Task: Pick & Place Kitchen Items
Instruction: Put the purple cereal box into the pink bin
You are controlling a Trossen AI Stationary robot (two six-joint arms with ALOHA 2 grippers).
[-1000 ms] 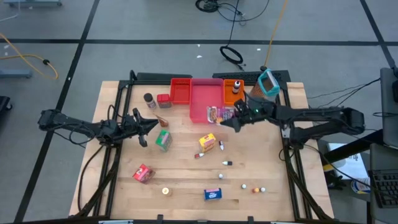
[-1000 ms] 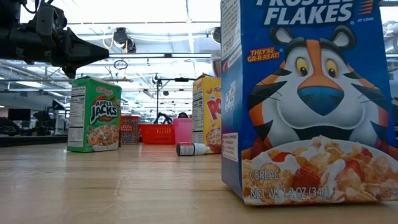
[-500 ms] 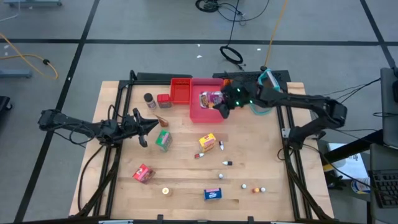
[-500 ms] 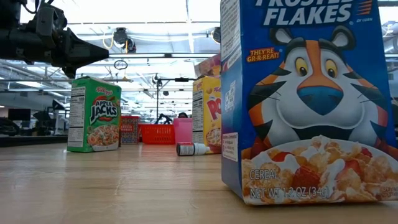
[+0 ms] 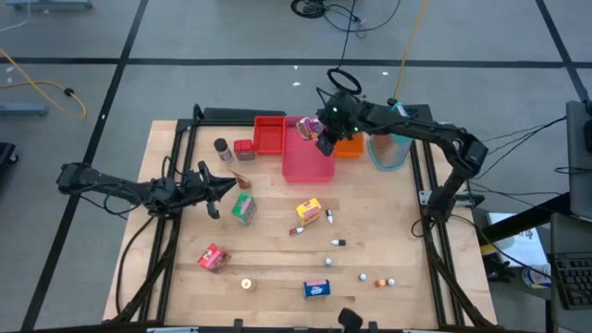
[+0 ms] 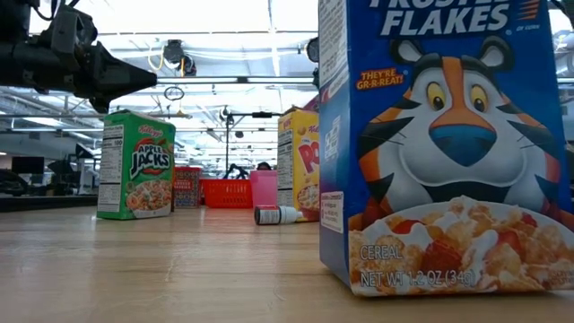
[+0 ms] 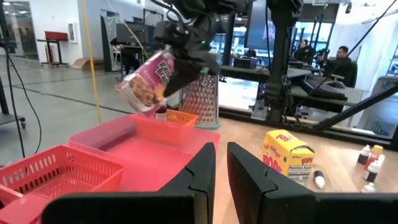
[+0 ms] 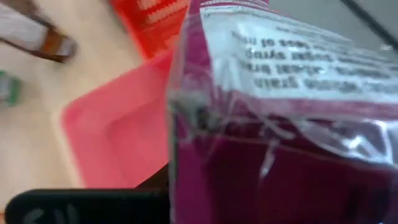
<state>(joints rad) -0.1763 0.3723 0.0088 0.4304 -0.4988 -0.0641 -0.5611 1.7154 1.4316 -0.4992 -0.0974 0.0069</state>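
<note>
Pink box (image 5: 308, 129) clamped in right fingers (image 5: 323, 139) above pink tray (image 5: 305, 162); left fingers (image 5: 228, 184) together.

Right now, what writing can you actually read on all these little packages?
"FLAKES", "THEY'RE GR-R-REAT!", "CEREAL": blue box.
"APPLE JACKS": green box.
"POPS": yellow box.
Purple box, carried by the right gripper above the pink tray: "grain", "sugar syrup", upside down.
</note>
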